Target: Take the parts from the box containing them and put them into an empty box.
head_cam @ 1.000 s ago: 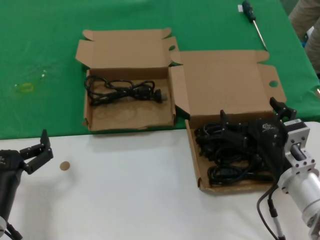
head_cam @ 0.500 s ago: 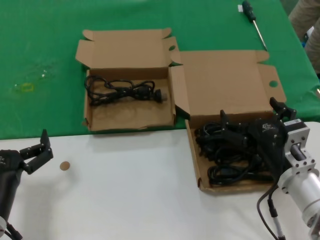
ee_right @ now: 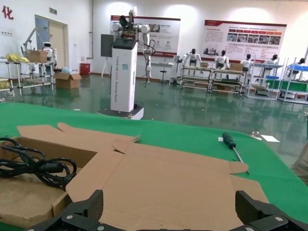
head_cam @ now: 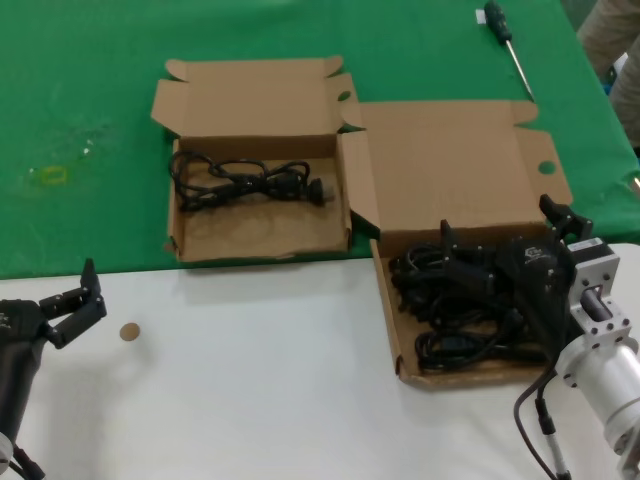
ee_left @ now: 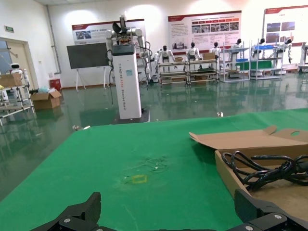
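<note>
Right claw (head_cam: 495,265) open over cords (head_cam: 455,310) | left claw (head_cam: 75,300) open, parked

Black coiled cords (head_cam: 455,305) fill the wider open box (head_cam: 455,180); one cord (head_cam: 245,183) lies in the narrower box (head_cam: 255,100).

Both boxes (head_cam: 258,232) (head_cam: 470,170) are matt brown cardboard. The cords (head_cam: 455,300) look like black rubber, slightly glossy. Far tabletop (head_cam: 80,90) is green cloth, probably felt; near part smooth white.

left tool (head_cam: 72,297) low at near left, fingers spread, right tool (head_cam: 500,262) spread at near right
</note>
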Controlling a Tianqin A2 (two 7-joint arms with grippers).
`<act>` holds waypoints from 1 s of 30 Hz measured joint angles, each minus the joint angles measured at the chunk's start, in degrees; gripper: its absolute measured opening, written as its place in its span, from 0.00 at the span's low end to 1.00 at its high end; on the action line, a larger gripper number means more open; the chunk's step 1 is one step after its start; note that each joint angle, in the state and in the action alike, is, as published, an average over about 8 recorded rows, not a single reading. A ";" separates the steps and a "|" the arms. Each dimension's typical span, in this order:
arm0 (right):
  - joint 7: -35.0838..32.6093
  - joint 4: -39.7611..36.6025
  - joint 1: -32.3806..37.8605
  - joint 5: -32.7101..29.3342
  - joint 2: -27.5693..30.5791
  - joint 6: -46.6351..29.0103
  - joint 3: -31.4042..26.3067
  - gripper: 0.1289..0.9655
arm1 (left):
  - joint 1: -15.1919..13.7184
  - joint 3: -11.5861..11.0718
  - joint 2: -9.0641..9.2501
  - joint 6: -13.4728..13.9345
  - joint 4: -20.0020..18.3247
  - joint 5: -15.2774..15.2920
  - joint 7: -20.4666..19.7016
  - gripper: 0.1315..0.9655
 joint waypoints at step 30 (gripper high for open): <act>0.00 0.00 0.00 0.00 0.00 0.00 0.00 1.00 | 0.00 0.00 0.00 0.00 0.00 0.00 0.00 1.00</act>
